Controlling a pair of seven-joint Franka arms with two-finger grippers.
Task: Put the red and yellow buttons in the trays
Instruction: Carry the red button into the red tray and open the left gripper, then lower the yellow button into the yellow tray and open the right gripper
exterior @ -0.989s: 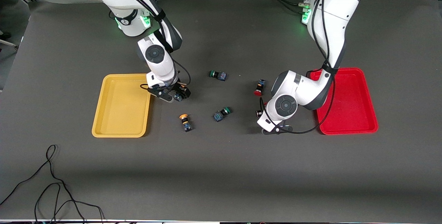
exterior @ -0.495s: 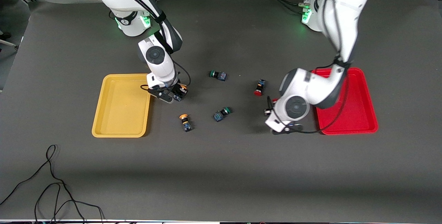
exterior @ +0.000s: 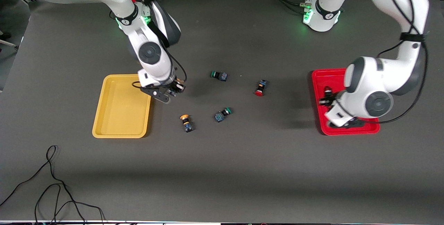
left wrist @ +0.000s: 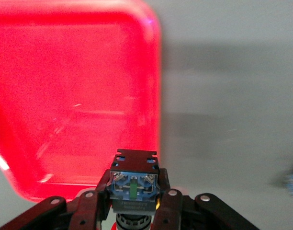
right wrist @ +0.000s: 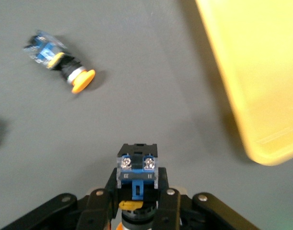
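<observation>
My left gripper (exterior: 326,99) is shut on a button (left wrist: 133,184) with a blue-grey base, its cap hidden, and holds it over the red tray (exterior: 322,79), which also shows in the left wrist view (left wrist: 74,96). My right gripper (exterior: 175,89) is shut on a yellow-capped button (right wrist: 137,165) above the table beside the yellow tray (exterior: 121,105), which also shows in the right wrist view (right wrist: 252,72). A red button (exterior: 260,88) lies mid-table. A second yellow button (exterior: 186,122) lies nearer the front camera and also shows in the right wrist view (right wrist: 72,76).
Two green-capped buttons lie mid-table, one (exterior: 219,75) farther from the front camera, one (exterior: 222,114) nearer. A black cable (exterior: 52,183) lies near the front edge at the right arm's end.
My left arm has carried its button from the table's middle to over the red tray. My right gripper has risen a little with its yellow button and shifted slightly toward the yellow tray.
</observation>
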